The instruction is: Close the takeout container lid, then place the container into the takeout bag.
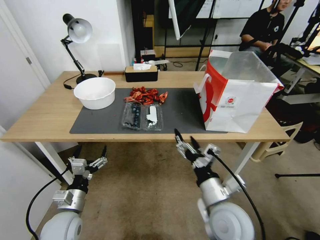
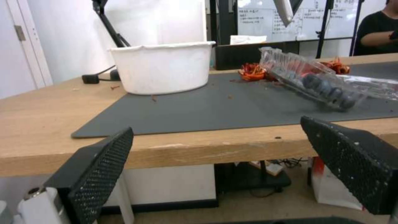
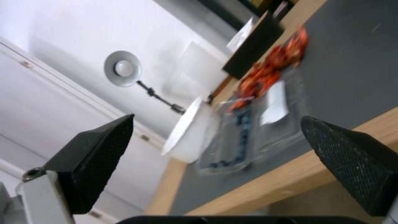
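- Wooden table, grey mat: takeout container open flat near front edge, within reach; lid unfolded.
- Takeout bag upright by right edge, mouth open.
- Left gripper, right gripper below front edge, spread, empty.

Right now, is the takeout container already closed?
No, the takeout container lies open on the grey mat, its lid flat beside the blueberry half.

Office or lab room used for recording, wooden desk with grey mat and desk lamp, whiteboard behind, tripod stands (black, several), seated person at another desk.
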{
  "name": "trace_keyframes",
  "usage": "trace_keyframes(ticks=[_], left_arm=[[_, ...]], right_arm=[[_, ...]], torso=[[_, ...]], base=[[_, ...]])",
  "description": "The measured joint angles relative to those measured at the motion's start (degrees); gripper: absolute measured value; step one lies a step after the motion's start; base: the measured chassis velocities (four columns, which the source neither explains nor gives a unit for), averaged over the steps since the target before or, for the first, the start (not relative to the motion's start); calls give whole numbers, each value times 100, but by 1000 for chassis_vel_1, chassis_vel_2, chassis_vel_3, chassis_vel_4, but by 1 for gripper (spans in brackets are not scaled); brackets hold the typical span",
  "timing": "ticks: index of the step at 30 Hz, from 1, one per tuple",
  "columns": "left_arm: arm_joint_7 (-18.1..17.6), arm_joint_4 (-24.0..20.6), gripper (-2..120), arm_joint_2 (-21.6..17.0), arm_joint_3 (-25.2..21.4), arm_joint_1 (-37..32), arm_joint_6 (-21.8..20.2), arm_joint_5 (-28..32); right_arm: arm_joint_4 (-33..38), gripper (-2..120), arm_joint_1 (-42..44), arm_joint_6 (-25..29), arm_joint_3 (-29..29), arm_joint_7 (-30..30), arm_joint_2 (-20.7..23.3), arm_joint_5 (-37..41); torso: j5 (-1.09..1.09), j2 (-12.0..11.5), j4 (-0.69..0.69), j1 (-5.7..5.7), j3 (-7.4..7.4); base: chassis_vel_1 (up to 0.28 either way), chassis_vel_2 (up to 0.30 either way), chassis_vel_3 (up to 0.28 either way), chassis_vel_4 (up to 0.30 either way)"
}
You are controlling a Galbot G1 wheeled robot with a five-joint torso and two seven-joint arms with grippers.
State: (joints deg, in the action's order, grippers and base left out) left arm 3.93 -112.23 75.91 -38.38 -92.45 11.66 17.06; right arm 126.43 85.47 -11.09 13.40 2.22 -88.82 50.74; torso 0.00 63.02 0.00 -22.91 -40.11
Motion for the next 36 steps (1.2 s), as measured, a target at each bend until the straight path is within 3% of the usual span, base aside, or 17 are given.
trace_keyframes(ticks=[9, 15, 22, 36], left_arm=[[214, -86, 100, 17, -38, -3, -204, 208], [247, -55, 100, 57, 5, -13, -236, 226], [237, 20, 100, 77, -2, -4, -381, 227], [222, 178, 100, 93, 36, 58, -365, 213]], right_arm=[[-605, 100, -990, 100, -651, 896, 17, 1218], [-914, 100, -1466, 155, -836, 1365, -54, 1609], [-1290, 100, -2169, 71, -946, 2418, -283, 2212], [-1698, 100, -2524, -51, -972, 2893, -331, 2592]], torso=[[0, 0, 0, -1, 0], [0, 0, 0, -1, 0], [0, 0, 0, -1, 0], [0, 0, 0, -1, 0]], base=[[0, 0, 0, 0], [0, 0, 0, 0], [0, 0, 0, 0], [0, 0, 0, 0]])
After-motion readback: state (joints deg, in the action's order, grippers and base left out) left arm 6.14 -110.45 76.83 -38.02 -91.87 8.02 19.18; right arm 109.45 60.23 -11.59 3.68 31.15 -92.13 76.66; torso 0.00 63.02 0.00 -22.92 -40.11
